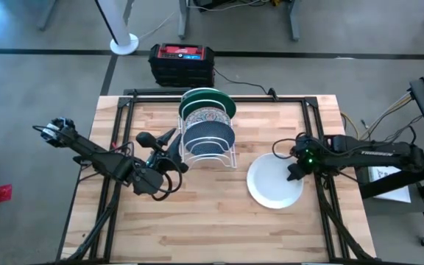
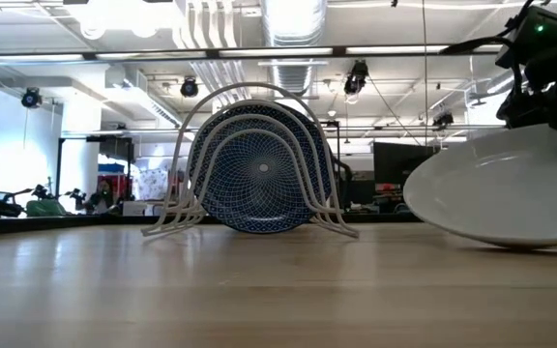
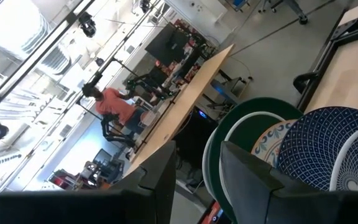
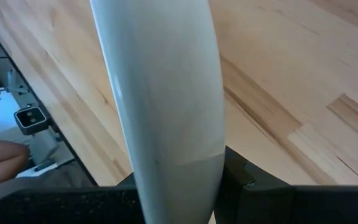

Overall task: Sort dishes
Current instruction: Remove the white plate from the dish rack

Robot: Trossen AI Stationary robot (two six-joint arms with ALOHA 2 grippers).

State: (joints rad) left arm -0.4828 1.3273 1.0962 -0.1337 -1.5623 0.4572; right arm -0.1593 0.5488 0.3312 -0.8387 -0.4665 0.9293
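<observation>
Plain white dish clamped at its rim in right gripper, above table

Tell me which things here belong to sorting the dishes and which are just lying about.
Job:
- white dish, held by the right end effector
- blue dish, floral dish and green dish, standing in the rack
- left end effector, beside the rack

Lying about:
- black and red box, on the floor beyond the table
</observation>
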